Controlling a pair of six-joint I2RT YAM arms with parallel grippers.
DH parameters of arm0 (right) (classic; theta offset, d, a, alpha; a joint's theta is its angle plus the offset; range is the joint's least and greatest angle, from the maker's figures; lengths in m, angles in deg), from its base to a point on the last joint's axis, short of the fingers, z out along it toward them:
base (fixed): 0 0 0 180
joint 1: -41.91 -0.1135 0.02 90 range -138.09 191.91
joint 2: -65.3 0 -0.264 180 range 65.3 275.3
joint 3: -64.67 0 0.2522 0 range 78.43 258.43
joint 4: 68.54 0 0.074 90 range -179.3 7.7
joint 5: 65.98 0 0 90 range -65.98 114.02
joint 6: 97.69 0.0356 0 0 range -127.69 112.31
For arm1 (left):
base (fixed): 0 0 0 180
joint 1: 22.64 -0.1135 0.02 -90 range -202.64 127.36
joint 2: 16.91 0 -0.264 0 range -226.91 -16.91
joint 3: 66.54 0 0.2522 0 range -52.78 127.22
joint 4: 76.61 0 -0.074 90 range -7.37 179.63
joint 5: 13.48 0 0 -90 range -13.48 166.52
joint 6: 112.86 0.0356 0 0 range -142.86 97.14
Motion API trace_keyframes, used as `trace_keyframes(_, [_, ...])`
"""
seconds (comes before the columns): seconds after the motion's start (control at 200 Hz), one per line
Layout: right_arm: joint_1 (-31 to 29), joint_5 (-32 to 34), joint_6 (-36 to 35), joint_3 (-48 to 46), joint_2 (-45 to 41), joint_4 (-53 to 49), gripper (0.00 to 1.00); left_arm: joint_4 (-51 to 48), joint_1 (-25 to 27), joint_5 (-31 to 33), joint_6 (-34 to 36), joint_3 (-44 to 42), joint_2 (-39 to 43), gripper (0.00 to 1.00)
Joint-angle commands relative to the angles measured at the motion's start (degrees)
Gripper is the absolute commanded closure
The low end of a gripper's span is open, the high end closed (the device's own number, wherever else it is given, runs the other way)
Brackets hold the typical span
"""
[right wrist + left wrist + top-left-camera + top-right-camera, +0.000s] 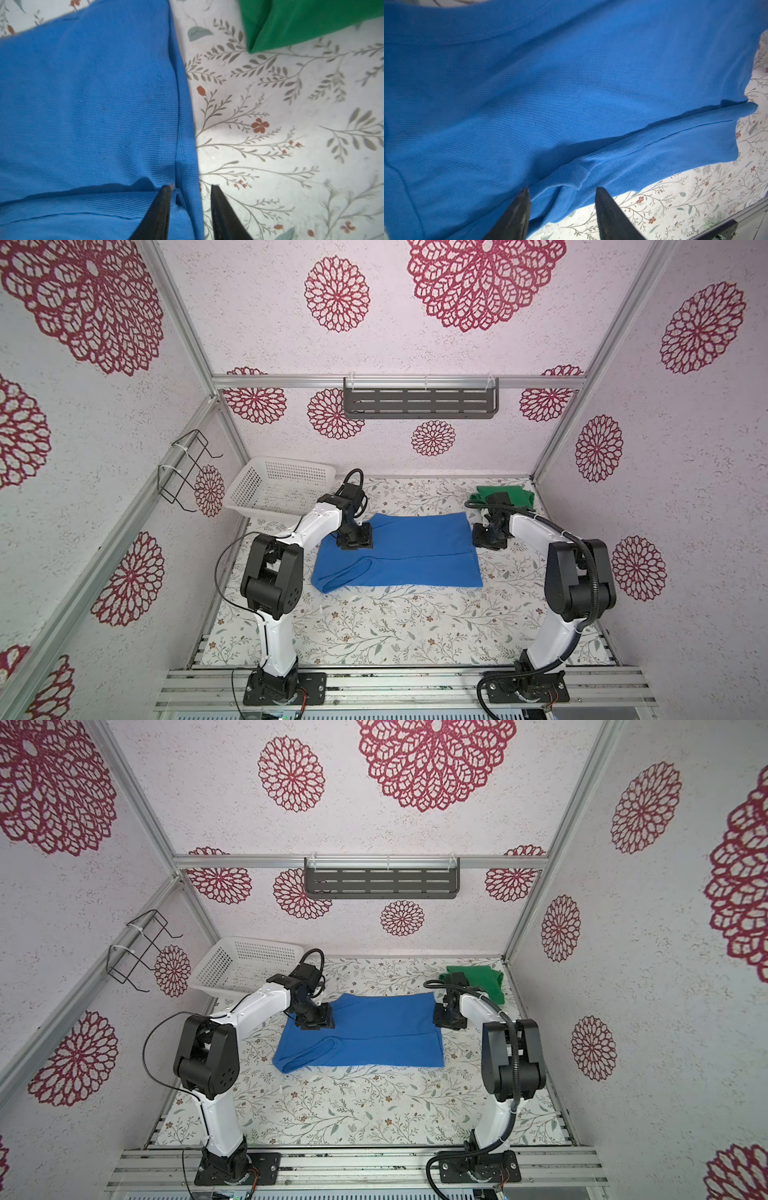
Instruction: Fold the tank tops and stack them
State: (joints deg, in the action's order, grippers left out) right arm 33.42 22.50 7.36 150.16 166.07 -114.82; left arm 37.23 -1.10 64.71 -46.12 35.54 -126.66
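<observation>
Your blue top (411,547) lies flat near the basket (249,489). The green top (509,495) sits farther from the basket, past it. Your left claw (562,192) and right claw (190,187) are both spread apart at the blue top's ends.

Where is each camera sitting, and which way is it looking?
Both top views: high above the front, looking down at the table, blue tank top, green tank top and basket; left arm and right arm show whole.
Left wrist: on the left arm, close over the blue tank top; the left gripper shows, jaws apart.
Right wrist: on the right arm, over the blue tank top's edge and the green one's corner; the right gripper shows, jaws apart.
Shared: every view shows the blue tank top.
</observation>
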Motion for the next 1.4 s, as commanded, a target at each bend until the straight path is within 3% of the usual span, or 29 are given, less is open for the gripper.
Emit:
trace_keyframes(0.0, [-4.07,0.01,1.42,-3.62,-6.67,-0.1,0.67,1.44,1.67,-2.51,-2.02,-3.88,4.76,0.49])
trace_keyframes(0.19, [-8.33,-3.69,6.73,-10.25,-7.05,6.58,0.77,15.17,7.74,-5.93,-13.0,-14.49,6.57,0.55])
trace_keyframes(0.275, [-8.49,-4.2,7.54,-11.06,-5.65,8.43,0.8,18.88,8.19,-6.07,-14.98,-17.27,5.86,0.56])
trace_keyframes(0.766, [-2.12,-1.21,4.04,-11.5,0.39,10.58,0.83,15.61,1.11,-3.58,-8.7,-15.11,-1.12,0.62])
trace_keyframes(1.011, [-1.49,-3.09,-0.96,-4.31,-4.76,7.41,0.78,10.2,0.65,-4.91,-4.66,-4.22,1.77,0.59])
trace_keyframes(1.156, [0.59,-5.3,-7.53,-0.8,-0.58,12.86,0.73,6.78,-0.23,-3.95,0.82,9.53,-9.21,0.5])
trace_keyframes(1.286, [2.4,-9.95,-12.72,2.5,4.47,19.26,0.69,5.46,-0.44,-0.99,5.92,22.11,-18.86,0.49])
trace_keyframes(1.396, [3.34,-11.71,-15.54,7.92,9.76,18.79,0.68,7.13,-0.88,0.24,7.67,28.32,-24.53,0.48])
